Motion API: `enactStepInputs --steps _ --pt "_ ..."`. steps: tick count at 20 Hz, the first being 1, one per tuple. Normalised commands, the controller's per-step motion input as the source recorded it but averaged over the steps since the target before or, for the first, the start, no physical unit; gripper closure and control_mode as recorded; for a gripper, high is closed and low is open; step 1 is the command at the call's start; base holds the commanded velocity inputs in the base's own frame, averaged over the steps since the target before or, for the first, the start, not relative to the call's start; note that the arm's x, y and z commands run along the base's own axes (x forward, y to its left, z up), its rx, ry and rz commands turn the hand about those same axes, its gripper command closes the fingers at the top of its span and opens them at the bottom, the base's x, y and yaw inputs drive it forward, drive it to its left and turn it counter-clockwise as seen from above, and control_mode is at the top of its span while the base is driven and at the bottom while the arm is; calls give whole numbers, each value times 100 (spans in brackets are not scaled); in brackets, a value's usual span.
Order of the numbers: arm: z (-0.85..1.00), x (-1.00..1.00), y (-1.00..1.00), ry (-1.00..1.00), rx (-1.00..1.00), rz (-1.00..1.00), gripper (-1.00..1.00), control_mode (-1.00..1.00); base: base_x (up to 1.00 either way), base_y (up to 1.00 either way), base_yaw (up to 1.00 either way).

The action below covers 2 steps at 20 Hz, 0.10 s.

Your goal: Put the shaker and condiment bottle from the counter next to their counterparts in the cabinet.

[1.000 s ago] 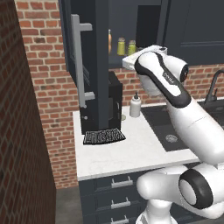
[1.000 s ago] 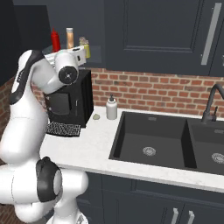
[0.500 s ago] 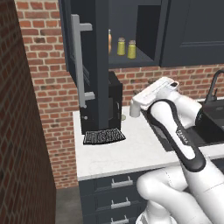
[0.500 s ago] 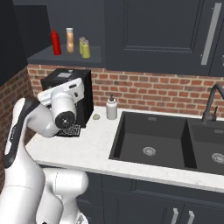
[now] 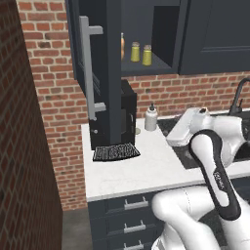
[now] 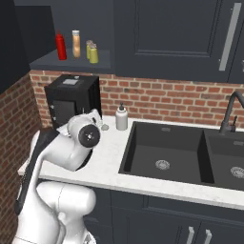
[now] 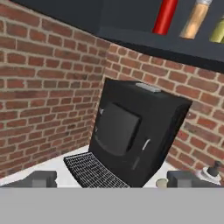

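Observation:
The dark navy cabinet (image 5: 97, 58) stands with its door swung open. On its shelf the deep olive shaker (image 6: 94, 54) (image 5: 147, 54) stands right beside a paler yellow shaker (image 6: 88, 49) (image 5: 135, 51). Left of them an orange condiment bottle (image 6: 76, 44) (image 7: 195, 19) stands next to a red bottle (image 6: 60, 46) (image 7: 165, 16). My gripper (image 7: 112, 177) is open and empty, low over the marble counter (image 5: 146, 168), facing the black machine (image 7: 135, 131). My hand (image 5: 185, 128) hangs well below the shelf, right of the machine.
A white bottle with a dark nozzle (image 6: 122, 117) (image 5: 151, 118) stands on the counter between the machine and the black double sink (image 6: 167, 152). A dark grille mat (image 5: 114, 152) lies before the machine. A brick wall (image 5: 29, 146) closes the left side.
The arm has swung down from shelf height to low over the counter and drawn back toward the base. The gripper stayed open and empty. The bottles on the shelf have not moved.

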Motion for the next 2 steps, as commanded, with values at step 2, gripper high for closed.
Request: enactStepInputs --steps 2 --pt "-100 -63 0 31 -20 1 -100 -100 0 0 0"
